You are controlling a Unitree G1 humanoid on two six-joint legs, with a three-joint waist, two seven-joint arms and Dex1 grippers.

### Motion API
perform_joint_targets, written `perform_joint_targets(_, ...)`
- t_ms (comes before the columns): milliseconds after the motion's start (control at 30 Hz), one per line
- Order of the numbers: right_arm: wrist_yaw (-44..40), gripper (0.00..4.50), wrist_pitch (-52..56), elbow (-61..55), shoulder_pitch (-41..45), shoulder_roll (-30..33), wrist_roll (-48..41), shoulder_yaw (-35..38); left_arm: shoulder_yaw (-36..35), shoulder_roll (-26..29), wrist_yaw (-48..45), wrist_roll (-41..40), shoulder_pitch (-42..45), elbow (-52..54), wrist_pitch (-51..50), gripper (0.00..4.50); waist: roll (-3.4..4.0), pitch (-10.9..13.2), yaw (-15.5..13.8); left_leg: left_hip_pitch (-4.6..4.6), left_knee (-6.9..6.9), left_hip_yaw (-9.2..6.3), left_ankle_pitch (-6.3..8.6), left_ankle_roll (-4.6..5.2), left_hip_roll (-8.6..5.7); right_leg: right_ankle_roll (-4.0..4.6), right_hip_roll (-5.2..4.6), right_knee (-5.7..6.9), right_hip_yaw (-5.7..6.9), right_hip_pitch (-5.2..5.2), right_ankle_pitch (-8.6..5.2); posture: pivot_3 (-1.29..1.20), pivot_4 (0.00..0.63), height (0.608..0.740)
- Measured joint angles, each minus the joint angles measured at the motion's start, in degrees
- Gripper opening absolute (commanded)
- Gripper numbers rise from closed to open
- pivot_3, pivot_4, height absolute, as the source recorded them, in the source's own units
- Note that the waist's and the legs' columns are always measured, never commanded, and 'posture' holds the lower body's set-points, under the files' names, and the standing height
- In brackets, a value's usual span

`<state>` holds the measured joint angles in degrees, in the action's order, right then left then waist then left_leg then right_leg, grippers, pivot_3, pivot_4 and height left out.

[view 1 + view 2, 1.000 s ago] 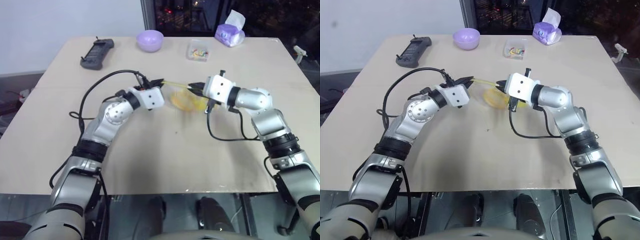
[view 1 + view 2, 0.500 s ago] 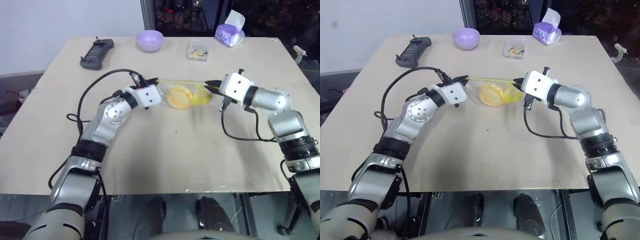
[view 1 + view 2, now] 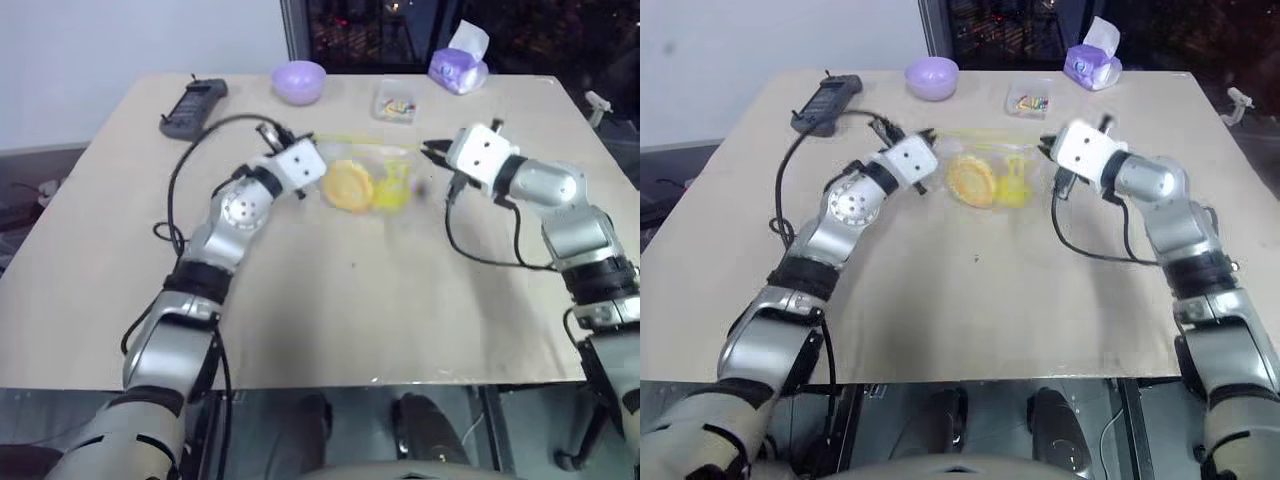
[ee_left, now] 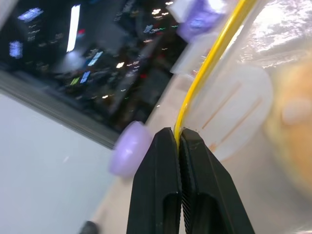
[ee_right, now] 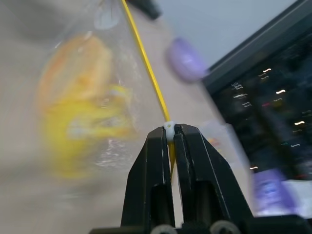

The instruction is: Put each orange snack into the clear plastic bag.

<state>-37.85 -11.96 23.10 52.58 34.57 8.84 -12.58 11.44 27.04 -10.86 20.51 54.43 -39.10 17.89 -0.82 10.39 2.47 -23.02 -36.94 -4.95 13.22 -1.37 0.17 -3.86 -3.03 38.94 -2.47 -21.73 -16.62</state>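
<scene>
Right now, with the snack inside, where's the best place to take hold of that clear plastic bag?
Grip the crinkly clear plastic bag by its yellow seal strip, coming in level from either end. The strip is the firm top edge, pulled straight, and the round orange bun hangs below it. The left claw and right claw are each shut on one end.

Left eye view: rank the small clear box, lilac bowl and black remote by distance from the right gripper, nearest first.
From the right gripper, shut on the clear plastic bag:
1. Small clear box, just beyond it, slightly to the robot's left.
2. Lilac bowl, farther left, at the table's far edge.
3. Black remote, farthest, at the far left corner.
</scene>
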Motion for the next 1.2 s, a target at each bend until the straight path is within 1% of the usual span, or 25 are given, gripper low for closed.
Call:
perform_joint_targets(67,2.49,0.05,-2.90,5.90,4.65,-0.71,1.77,-0.02,-0.11,-0.29,1.63,-0.08,4.51,-3.41,0.90,0.00,0.00,0.00,-0.03,-0.01,0.08,0.00,-0.01,-0.01,-0.01,0.00,-0.01,-0.07,0.00,-0.01,0.00,0.00,0.150,0.740)
perform_joint_targets(100,3.57,0.05,-4.46,8.04,6.58,-0.71,2.34,0.02,-0.36,-0.25,2.21,-0.34,6.25,-4.53,1.77,0.00,0.00,0.00,-0.05,-0.01,0.12,0.01,-0.09,-0.17,0.00,0.01,-0.03,-0.12,-0.01,-0.01,-0.01,0.00,0.150,0.740)
perform_joint_targets(200,4.56,0.05,-6.98,10.44,8.19,-0.70,2.91,0.11,-0.67,0.03,2.29,-0.59,7.15,-5.64,3.40,0.00,0.00,-0.01,-0.03,-0.02,0.40,0.07,-0.14,-0.25,-0.01,0.01,-0.07,-0.32,-0.04,-0.07,-0.01,0.00,0.150,0.740)
perform_joint_targets(267,3.99,0.05,-7.45,9.88,7.09,-0.31,2.60,0.18,-0.78,0.79,0.46,-1.86,5.60,-4.22,4.51,0.00,0.01,-0.01,0.02,-0.40,0.41,0.09,-0.15,-0.27,-0.01,0.01,-0.08,-0.15,-0.07,-0.50,-0.01,0.00,0.150,0.740)
perform_joint_targets(300,2.40,0.05,-6.33,6.60,4.68,0.20,1.24,0.71,-1.16,1.47,-2.16,-3.62,2.84,-0.56,4.23,0.00,0.03,-0.10,0.05,-0.82,0.37,0.09,-0.17,-0.28,0.00,0.01,-0.08,-0.06,-0.08,-0.95,0.00,0.00,0.150,0.740)
perform_joint_targets(367,-1.01,0.05,-4.41,-0.64,-1.62,1.91,-2.05,1.79,-1.74,3.65,-7.43,-6.71,-4.13,7.56,3.83,0.00,0.06,-0.14,0.14,-0.90,0.37,0.08,-0.17,-0.29,0.05,0.01,-0.09,-0.03,-0.08,-1.00,0.00,0.00,0.150,0.740)
perform_joint_targets(400,-4.26,0.05,-1.26,-6.50,-7.78,2.82,-4.75,1.80,-1.70,4.90,-12.63,-9.04,-11.23,14.58,0.75,0.00,0.06,-0.13,0.21,-0.98,0.42,0.15,-0.16,-0.29,0.05,0.02,-0.10,-0.16,-0.08,-1.08,-0.01,0.00,0.150,0.740)
perform_joint_targets(433,-6.16,0.05,0.92,-9.88,-12.16,3.52,-6.27,1.80,-1.50,5.57,-15.64,-10.26,-16.12,19.22,-1.88,0.00,0.07,-0.12,0.28,-1.09,0.40,0.13,-0.16,-0.29,0.05,0.02,-0.13,-0.11,-0.09,-1.17,-0.01,0.00,0.150,0.740)
perform_joint_targets(467,-8.02,0.05,4.53,-14.05,-16.70,4.02,-7.83,1.80,-1.15,6.22,-19.14,-11.89,-21.69,25.78,-7.18,0.00,0.08,-0.11,0.30,-1.47,0.37,0.15,-0.16,-0.29,0.04,0.02,-0.13,-0.12,-0.10,-1.50,-0.01,0.00,0.150,0.740)
perform_joint_targets(500,-9.07,0.05,7.17,-16.83,-19.47,4.94,-8.87,1.80,-1.00,6.60,-21.21,-13.23,-25.13,30.79,-11.32,0.00,0.11,-0.09,0.28,-1.83,0.15,0.12,-0.16,-0.29,0.03,0.02,-0.13,0.00,-0.08,-1.84,-0.01,0.00,0.150,0.740)
perform_joint_targets(533,-9.77,0.05,9.83,-19.61,-21.81,5.85,-9.69,1.88,-0.91,6.81,-22.77,-14.40,-28.05,35.58,-15.26,0.00,0.12,-0.06,0.23,-1.93,-0.02,0.09,-0.16,-0.29,0.02,0.02,-0.13,0.00,-0.08,-1.90,-0.01,0.00,0.150,0.740)
perform_joint_targets(600,-11.25,0.05,16.15,-25.98,-26.04,8.10,-12.06,2.86,-1.02,7.69,-25.56,-16.81,-33.07,45.88,-23.71,0.00,0.11,-0.06,-0.11,-1.79,-0.19,0.07,-0.15,-0.27,0.00,0.01,-0.11,0.10,-0.05,-1.73,0.00,0.00,0.150,0.740)
perform_joint_targets(633,-11.65,0.02,18.94,-28.20,-27.08,8.28,-13.11,3.61,-1.50,7.68,-25.98,-17.82,-34.38,48.95,-26.90,0.31,0.11,-0.06,-0.19,-1.69,-0.31,0.05,-0.15,-0.25,0.01,0.02,-0.09,0.26,-0.04,-1.66,0.03,0.00,0.150,0.740)
perform_joint_targets(667,-11.84,0.00,20.73,-29.83,-27.90,8.44,-13.85,4.07,-1.96,7.69,-26.33,-18.48,-35.43,50.70,-28.83,0.64,0.10,-0.05,-0.28,-1.41,-0.45,0.04,-0.01,0.00,0.00,0.02,-0.08,0.50,-0.03,-1.43,0.02,0.00,0.150,0.740)
perform_joint_targets(700,-11.92,0.72,23.07,-31.89,-29.22,8.84,-14.61,4.67,-2.24,7.83,-26.56,-18.66,-36.90,52.59,-31.08,0.94,0.08,-0.04,-0.30,-1.00,-0.43,0.05,0.00,0.02,-0.01,0.02,-0.07,0.55,-0.04,-1.06,0.01,0.00,0.150,0.740)
perform_joint_targets(767,-12.19,1.46,25.65,-33.35,-31.16,9.80,-14.93,4.77,-2.19,8.42,-26.75,-18.41,-39.15,53.67,-33.21,1.84,0.05,0.05,-0.28,0.01,-0.32,0.04,0.01,0.02,0.02,0.02,-0.01,0.48,-0.02,-0.04,-0.03,0.00,0.150,0.740)
perform_joint_targets(800,-12.22,1.97,26.59,-33.61,-32.05,10.18,-14.90,4.81,-2.18,8.43,-26.81,-18.35,-39.96,53.71,-33.66,2.30,0.06,0.07,-0.26,0.39,-0.26,0.04,0.01,0.02,0.07,-0.03,0.03,0.37,-0.01,0.29,-0.09,0.00,0.150,0.740)
perform_joint_targets(833,-12.26,2.49,27.40,-33.82,-32.63,10.46,-14.97,4.87,-2.30,8.32,-27.11,-18.86,-40.72,53.83,-33.90,2.82,0.07,0.06,-0.25,0.53,-0.26,0.04,0.01,0.02,0.11,-0.17,0.06,0.33,-0.01,0.43,-0.17,0.00,0.150,0.740)
perform_joint_targets(900,-14.14,3.51,30.34,-35.05,-34.41,11.46,-17.30,6.02,-4.38,6.21,-29.61,-25.10,-43.77,55.20,-36.46,3.75,0.10,0.04,-0.25,0.54,-0.29,0.07,0.01,0.02,0.15,0.01,0.06,0.31,-0.05,0.45,-0.03,0.00,0.150,0.740)
perform_joint_targets(967,-17.58,4.35,32.49,-36.33,-37.31,12.37,-21.82,8.28,-5.57,5.61,-33.43,-32.02,-47.83,56.40,-39.44,3.77,0.06,0.02,-0.18,0.36,-0.28,0.04,0.01,0.02,0.17,0.04,0.07,0.27,-0.04,0.34,0.00,0.00,0.150,0.740)
perform_joint_targets(1067,-20.53,4.35,34.18,-36.38,-40.61,12.40,-26.88,11.19,-7.79,6.53,-36.80,-37.15,-50.78,56.47,-41.41,3.77,0.07,0.03,-0.31,0.14,-0.25,0.02,0.01,0.02,0.17,0.05,0.06,0.29,-0.02,0.15,0.00,0.00,0.150,0.740)
perform_joint_targets(1133,-21.04,4.35,35.76,-34.69,-41.79,11.11,-31.91,15.87,-11.78,6.98,-37.51,-41.04,-51.13,56.41,-43.54,3.77,0.06,0.03,-0.46,0.14,-0.24,0.03,0.01,0.03,0.16,0.05,0.04,0.27,-0.01,0.16,0.00,0.00,0.150,0.740)
perform_joint_targets(1200,-21.39,4.35,36.42,-32.47,-42.73,11.11,-34.84,20.42,-15.17,8.22,-38.05,-43.42,-50.78,56.23,-44.41,3.77,0.06,0.03,-0.56,0.16,-0.25,0.04,0.01,0.03,0.13,0.04,0.02,0.26,-0.02,0.19,0.00,0.00,0.150,0.740)
